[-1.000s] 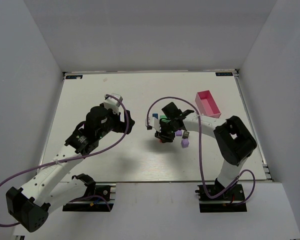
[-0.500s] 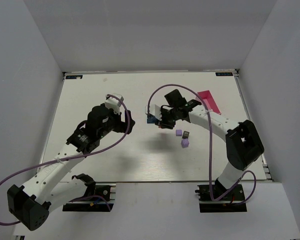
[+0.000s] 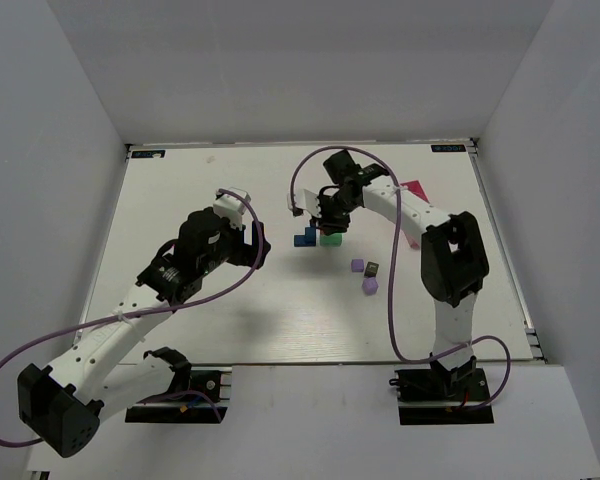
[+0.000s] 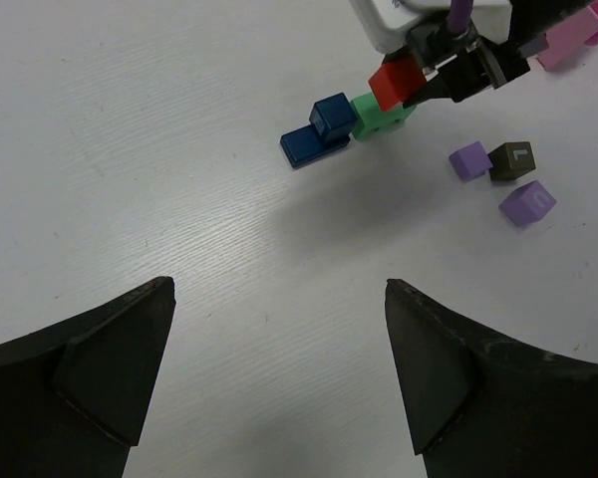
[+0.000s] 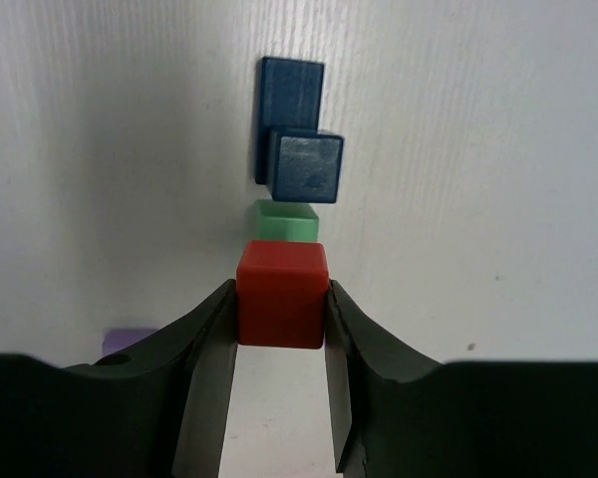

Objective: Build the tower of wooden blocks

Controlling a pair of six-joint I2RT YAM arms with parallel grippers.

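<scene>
My right gripper (image 5: 280, 291) is shut on a red block (image 5: 281, 299) and holds it just above and near a green block (image 5: 287, 221). Beyond the green block, a blue cube (image 5: 304, 166) sits on a flat blue block (image 5: 289, 85). In the top view the right gripper (image 3: 330, 222) hangs over the green block (image 3: 329, 239), next to the blue blocks (image 3: 305, 238). My left gripper (image 4: 279, 368) is open and empty above bare table, left of the blocks (image 3: 258, 243). A purple block (image 3: 357, 266), a dark block (image 3: 372, 269) and a lilac block (image 3: 370, 286) lie loose nearby.
A pink tray (image 3: 412, 190) stands at the back right, mostly hidden behind the right arm. White walls close in the table on three sides. The left wrist view also shows the red block (image 4: 393, 80) above the green one (image 4: 377, 117).
My right gripper has carried the red block away from the near side, back towards the far side, to above the green block. The left arm has barely moved.
</scene>
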